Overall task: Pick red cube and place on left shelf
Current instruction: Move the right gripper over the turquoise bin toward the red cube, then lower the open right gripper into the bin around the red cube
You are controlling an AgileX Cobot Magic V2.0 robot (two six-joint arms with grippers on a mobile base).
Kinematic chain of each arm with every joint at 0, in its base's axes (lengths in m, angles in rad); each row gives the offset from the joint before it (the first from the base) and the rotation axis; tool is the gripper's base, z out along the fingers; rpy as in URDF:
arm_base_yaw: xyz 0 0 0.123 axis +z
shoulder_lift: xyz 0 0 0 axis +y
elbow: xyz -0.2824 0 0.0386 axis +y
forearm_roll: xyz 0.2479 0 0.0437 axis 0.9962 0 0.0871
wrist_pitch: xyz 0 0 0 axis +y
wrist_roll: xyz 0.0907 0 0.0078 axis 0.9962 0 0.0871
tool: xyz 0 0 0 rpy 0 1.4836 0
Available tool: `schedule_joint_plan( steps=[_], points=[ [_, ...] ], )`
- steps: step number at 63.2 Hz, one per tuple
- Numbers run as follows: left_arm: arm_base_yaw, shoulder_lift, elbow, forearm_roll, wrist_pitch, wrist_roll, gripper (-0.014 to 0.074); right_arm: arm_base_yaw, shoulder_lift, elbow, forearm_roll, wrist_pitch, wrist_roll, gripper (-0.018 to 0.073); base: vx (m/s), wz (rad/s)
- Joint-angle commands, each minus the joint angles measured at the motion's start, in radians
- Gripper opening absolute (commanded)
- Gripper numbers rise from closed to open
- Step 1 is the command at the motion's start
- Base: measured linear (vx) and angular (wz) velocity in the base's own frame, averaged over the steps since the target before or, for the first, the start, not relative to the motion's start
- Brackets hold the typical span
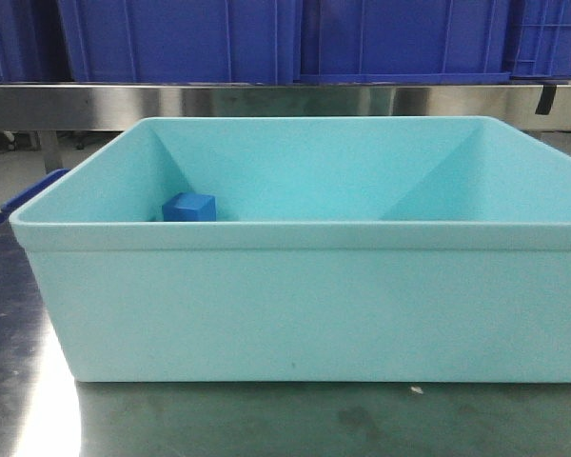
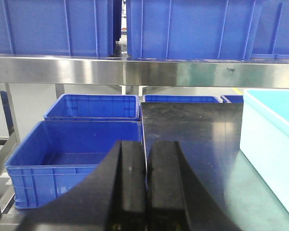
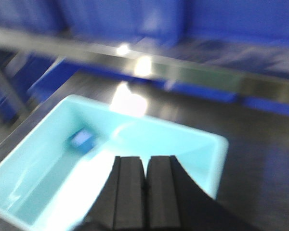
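Left gripper [image 2: 145,185], mine: black fingers pressed together, nothing between. My right gripper [image 3: 144,185]: likewise closed, over pale turquoise plastic tub [image 1: 295,305], view blurred. Red cube: no view shows it, cannot tell where. Small blue cube [image 1: 188,207] inside tub, near left wall. Long stainless-steel shelf [image 1: 266,100] with deep-blue plastic crates [image 1: 171,38] behind tub.

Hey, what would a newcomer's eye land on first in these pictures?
The big turquoise tub fills the front view, sitting on the steel table, with a small blue cube toward its back left. Behind it, deep-blue crates line the shelf. The left gripper and right gripper are both shut and empty, and no red cube shows.
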Motion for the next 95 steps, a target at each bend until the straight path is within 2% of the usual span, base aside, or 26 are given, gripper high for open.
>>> schedule_joint_plan(
  steps=[1,10,18,28,33,39,49,59,77,95],
  points=[
    [-0.006,-0.012,0.024,-0.004,-0.088,-0.005,0.0102,0.097,0.147,-0.111,0.009,-0.052,-0.004,0.0054,0.0,0.0],
    [-0.006,-0.012,0.024,-0.004,-0.088,-0.005,0.0102,0.19,0.377,-0.228,0.007,-0.012,0.055,0.0054,0.0,0.0],
    [-0.006,-0.012,0.024,-0.004,-0.088,-0.005,0.0102,0.198,0.574,-0.35,0.006,0.097,0.142,0.0055,0.0,0.0],
    [-0.006,-0.012,0.024,-0.004,-0.088,-0.005,0.0102,0.198,0.762,-0.492,-0.003,0.26,0.195,0.0083,0.0,0.0],
    [-0.006,-0.012,0.024,-0.004,-0.088,-0.005,0.0102,0.198,0.821,-0.54,-0.008,0.322,0.203,0.0153,0.0,0.0],
    [-0.006,-0.012,0.024,-0.004,-0.088,-0.005,0.0102,0.198,0.848,-0.559,-0.023,0.358,0.224,0.0279,0.0,0.0],
    [-0.006,-0.012,0.024,-0.004,-0.088,-0.005,0.0102,0.198,0.852,-0.558,-0.129,0.386,0.321,0.0475,0.0,0.0],
    [-0.006,-0.012,0.024,-0.004,-0.088,-0.005,0.0102,0.198,0.865,-0.547,-0.197,0.426,0.402,0.0585,0.0,0.0],
    [-0.006,-0.012,0.024,-0.004,-0.088,-0.005,0.0102,0.198,0.933,-0.468,-0.095,0.374,0.433,0.0603,0.0,0.0],
    [-0.006,-0.012,0.024,-0.004,-0.088,-0.005,0.0102,0.159,0.975,-0.401,-0.1,0.299,0.434,0.0603,0.0,0.0]
  ],
)
